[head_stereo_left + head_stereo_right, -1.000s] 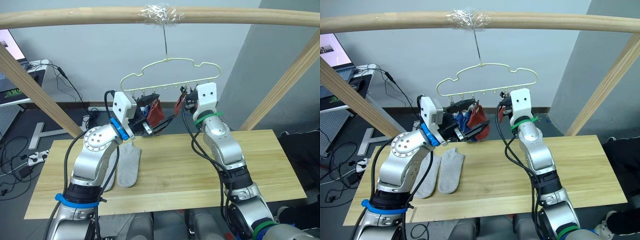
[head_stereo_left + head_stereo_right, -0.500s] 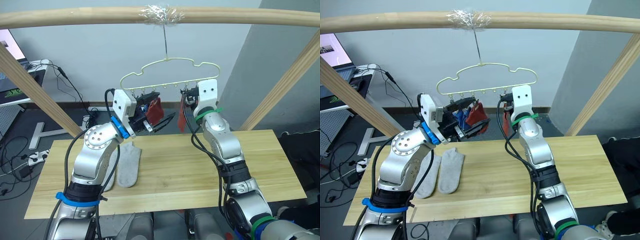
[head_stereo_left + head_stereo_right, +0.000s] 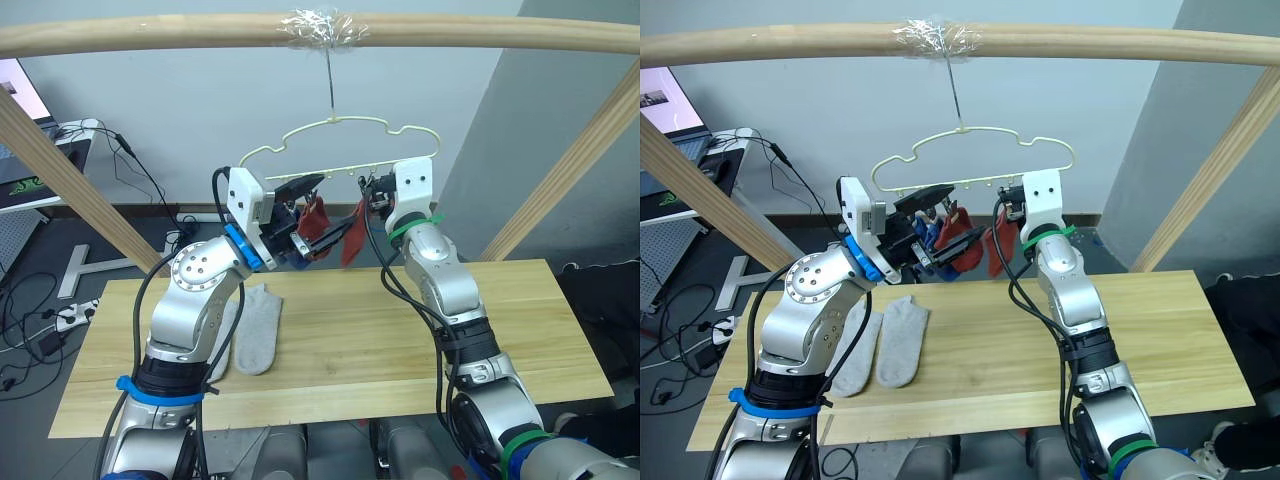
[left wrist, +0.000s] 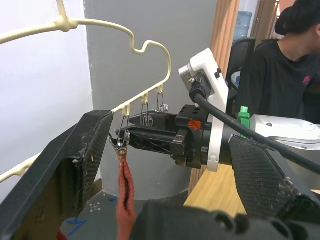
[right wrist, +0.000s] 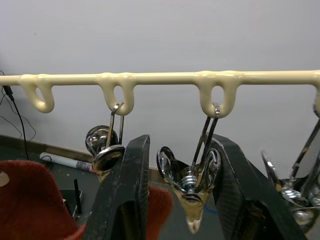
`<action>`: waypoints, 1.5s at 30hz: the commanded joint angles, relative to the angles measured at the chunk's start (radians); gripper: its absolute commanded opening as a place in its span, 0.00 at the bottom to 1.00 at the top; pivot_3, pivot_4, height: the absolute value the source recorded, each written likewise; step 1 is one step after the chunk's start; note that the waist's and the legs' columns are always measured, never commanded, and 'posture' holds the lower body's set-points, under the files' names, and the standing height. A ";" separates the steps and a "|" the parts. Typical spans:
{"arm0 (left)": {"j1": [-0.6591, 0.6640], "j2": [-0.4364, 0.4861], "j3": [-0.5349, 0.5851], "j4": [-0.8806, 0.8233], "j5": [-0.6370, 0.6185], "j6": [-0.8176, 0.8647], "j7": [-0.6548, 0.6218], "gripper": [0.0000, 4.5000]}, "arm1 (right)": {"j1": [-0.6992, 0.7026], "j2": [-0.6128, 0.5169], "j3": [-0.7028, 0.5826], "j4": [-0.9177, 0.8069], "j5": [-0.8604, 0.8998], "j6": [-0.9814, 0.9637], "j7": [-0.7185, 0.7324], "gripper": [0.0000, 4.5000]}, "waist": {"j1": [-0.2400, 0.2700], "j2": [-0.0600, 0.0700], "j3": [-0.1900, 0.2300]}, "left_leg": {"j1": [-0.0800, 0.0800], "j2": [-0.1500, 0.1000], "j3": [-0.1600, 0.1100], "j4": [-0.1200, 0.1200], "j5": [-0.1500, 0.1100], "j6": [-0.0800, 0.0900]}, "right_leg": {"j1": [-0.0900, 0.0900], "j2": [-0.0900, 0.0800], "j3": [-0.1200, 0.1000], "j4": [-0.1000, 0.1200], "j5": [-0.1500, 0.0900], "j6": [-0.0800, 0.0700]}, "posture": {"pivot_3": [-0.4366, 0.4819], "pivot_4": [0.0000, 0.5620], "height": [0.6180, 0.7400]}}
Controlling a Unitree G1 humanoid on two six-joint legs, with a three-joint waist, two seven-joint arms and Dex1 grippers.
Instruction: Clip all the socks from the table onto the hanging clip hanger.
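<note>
Right end effector [image 5: 175, 200] straddling hanger clip [image 5: 192, 175], no legible writing

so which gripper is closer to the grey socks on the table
Left. The left gripper is nearer to the grey socks; the right gripper is farther off, up at the clip hanger.

Both arms are built of rounded, brushed silver metal segments with black joints and black cables looping along them. The left arm wears blue bands, the right arm green ones. Behind each two-fingered black pincer, the left gripper [image 3: 312, 215] and the right gripper [image 4: 131, 138], sits a boxy white plastic wrist housing. The finger pads [image 4: 92, 150] are textured black rubber.
</note>
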State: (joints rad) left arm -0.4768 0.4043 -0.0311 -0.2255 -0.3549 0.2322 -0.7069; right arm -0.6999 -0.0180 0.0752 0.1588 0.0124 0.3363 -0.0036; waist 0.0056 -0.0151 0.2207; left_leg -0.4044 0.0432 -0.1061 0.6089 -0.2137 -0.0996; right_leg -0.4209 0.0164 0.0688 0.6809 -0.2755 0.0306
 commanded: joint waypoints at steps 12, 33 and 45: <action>-0.006 -0.015 0.020 -0.061 -0.021 -0.009 0.011 0.94 | -0.032 0.012 -0.001 -0.026 -0.014 -0.030 0.004 0.39 | 0.000 0.000 0.000 | 0.000 0.000 0.000 0.000 0.000 0.000 | 0.000 0.000 0.000 0.000 0.000 0.000 | 0.69 0.38 1.00; 0.084 0.003 -0.009 -0.087 0.010 0.060 0.040 0.94 | 0.024 -0.035 -0.017 -0.118 0.026 0.060 0.099 0.00 | 0.001 0.000 0.000 | 0.000 0.000 0.000 0.000 0.000 0.000 | 0.000 0.000 0.000 0.000 0.000 0.000 | 0.67 0.38 1.00; 0.314 0.045 0.003 0.262 0.242 0.152 0.252 0.97 | 0.093 -0.109 -0.052 -0.346 0.152 0.359 0.206 0.00 | 0.000 0.000 0.000 | 0.002 0.000 0.000 0.000 0.000 0.000 | 0.001 0.000 0.000 0.000 -0.003 0.004 | 0.65 0.37 1.00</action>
State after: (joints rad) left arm -0.1550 0.4543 -0.0467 0.0269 -0.1290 0.3946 -0.4789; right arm -0.6128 -0.1203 0.0331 -0.1485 0.1484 0.6750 0.1987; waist 0.0056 -0.0148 0.2209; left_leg -0.4023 0.0433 -0.1062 0.6088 -0.2138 -0.0994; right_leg -0.4196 0.0163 0.0689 0.6812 -0.2782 0.0351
